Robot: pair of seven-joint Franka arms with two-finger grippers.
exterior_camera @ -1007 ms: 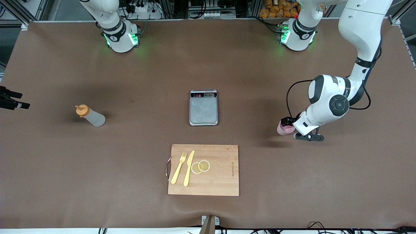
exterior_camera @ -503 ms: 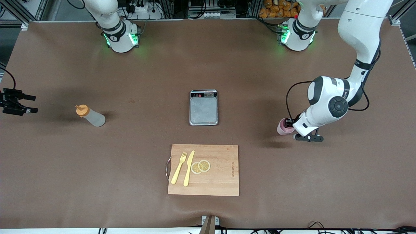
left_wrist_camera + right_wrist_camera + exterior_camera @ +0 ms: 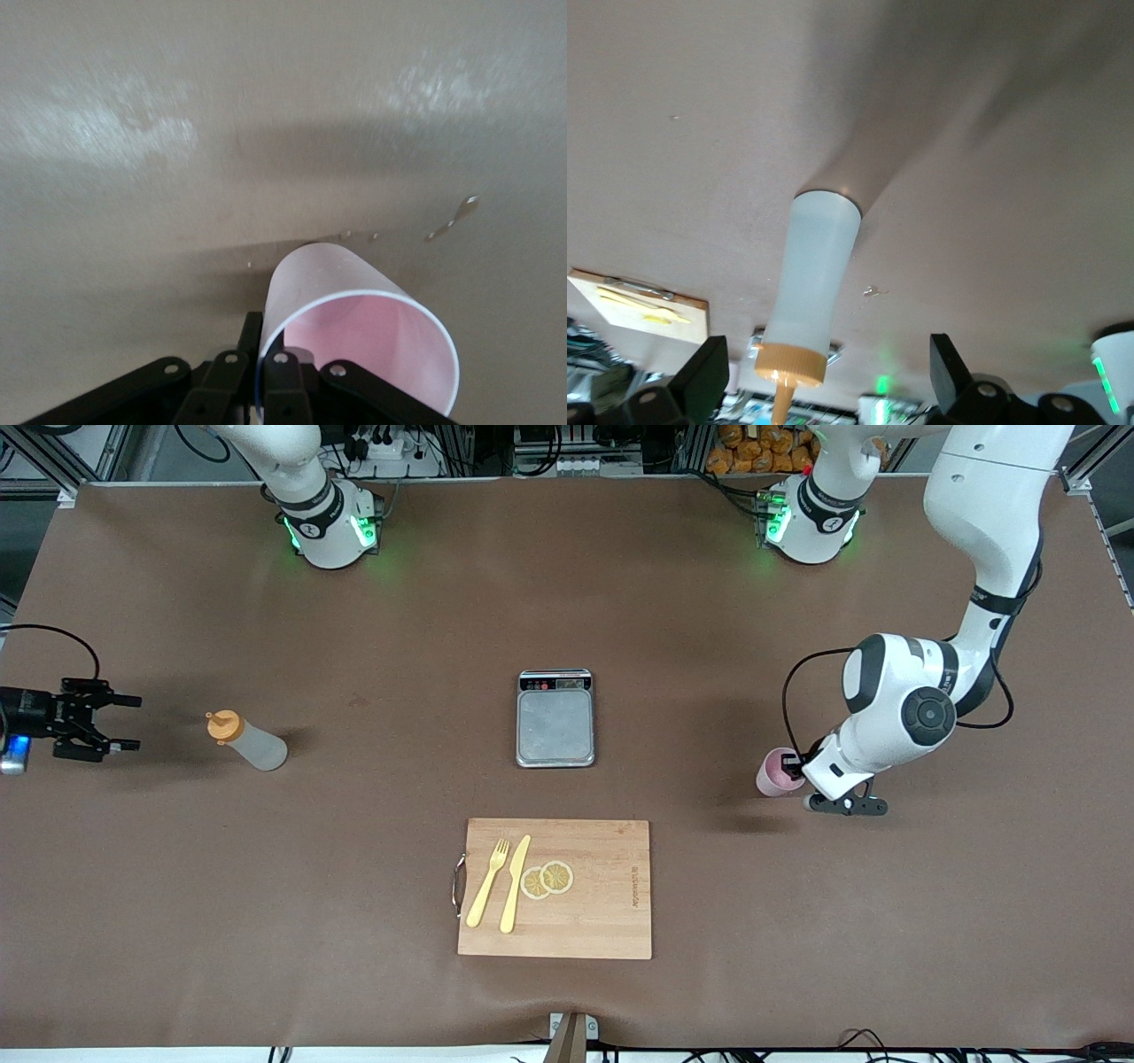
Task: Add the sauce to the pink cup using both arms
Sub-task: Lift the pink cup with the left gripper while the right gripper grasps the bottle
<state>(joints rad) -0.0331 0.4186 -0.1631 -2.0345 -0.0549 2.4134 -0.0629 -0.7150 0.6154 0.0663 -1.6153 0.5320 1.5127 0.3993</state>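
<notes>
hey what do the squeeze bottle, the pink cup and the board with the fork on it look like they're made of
Squeeze bottle: likely soft plastic, translucent whitish body, orange cap.
Pink cup: probably plastic or paper, thin rim, matte pale pink wall.
Board: wood, with visible grain and warm tan colour.

The desk (image 3: 354, 850) is plain matte brown. The pink cup (image 3: 774, 771) is pale pink inside and out, with a thin white rim. The sauce (image 3: 248, 742) bottle is translucent whitish-grey with an orange nozzle cap. The scale (image 3: 555, 718) has a dull silver plate and a black panel with red marks. The cutting board (image 3: 602, 921) is light wood; on it lie a pale yellow fork (image 3: 489, 882), a pale yellow knife (image 3: 515, 884) and yellow lemon slices (image 3: 547, 879). Both arms are white with black joints; each base glows green.
</notes>
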